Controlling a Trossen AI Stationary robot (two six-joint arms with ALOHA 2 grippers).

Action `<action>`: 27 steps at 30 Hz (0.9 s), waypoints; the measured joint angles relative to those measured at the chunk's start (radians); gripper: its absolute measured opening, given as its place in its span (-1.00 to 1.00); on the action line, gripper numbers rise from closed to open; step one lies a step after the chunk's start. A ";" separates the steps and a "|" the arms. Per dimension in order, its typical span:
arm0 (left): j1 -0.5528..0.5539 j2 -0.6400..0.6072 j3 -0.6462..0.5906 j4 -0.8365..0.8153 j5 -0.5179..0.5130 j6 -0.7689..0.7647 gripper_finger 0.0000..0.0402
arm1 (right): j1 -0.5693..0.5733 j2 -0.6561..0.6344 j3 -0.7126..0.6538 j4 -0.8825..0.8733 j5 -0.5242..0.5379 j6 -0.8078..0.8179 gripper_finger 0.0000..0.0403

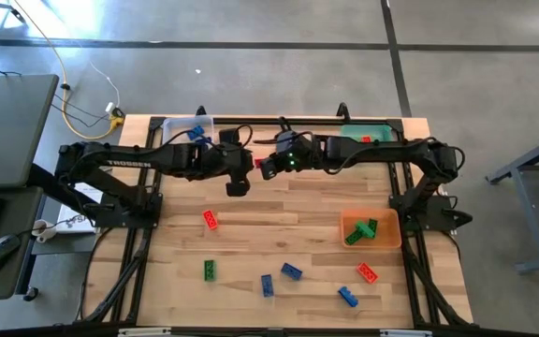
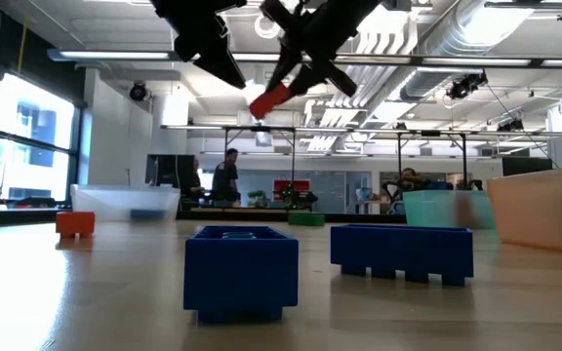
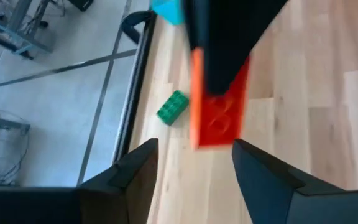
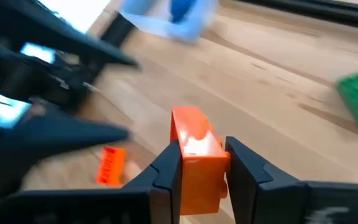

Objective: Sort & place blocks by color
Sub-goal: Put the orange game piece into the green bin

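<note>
A red block (image 4: 194, 158) is held up over the back middle of the table (image 1: 279, 220), clenched in the right end effector (image 4: 199, 163). The left end effector (image 3: 194, 171) is opened just beside it. It should be pulled back slowly, so the block is not bumped.

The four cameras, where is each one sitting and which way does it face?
High view: above the table, looking straight down; both arms meet mid-table.
Low view: at table-top height, looking level into the room; both grippers hang overhead around the red block.
Left wrist view: on the left arm, looking down past the open left gripper at the red block in the other arm's grip.
Right wrist view: on the right arm; the right gripper is shut on the red block.
Shared: that red block shows in both wrist views.
</note>
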 joint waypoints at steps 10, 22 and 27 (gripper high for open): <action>0.002 0.000 0.000 -0.005 -0.004 0.000 0.13 | -0.002 0.000 0.000 -0.246 0.034 -0.008 -0.66; 0.079 0.000 0.000 -0.008 -0.006 -0.061 0.14 | -0.027 -0.001 0.000 -0.654 0.130 -0.057 -0.66; 0.107 0.000 0.000 -0.008 -0.002 -0.054 0.14 | -0.026 -0.002 0.000 -0.742 0.155 -0.096 -0.66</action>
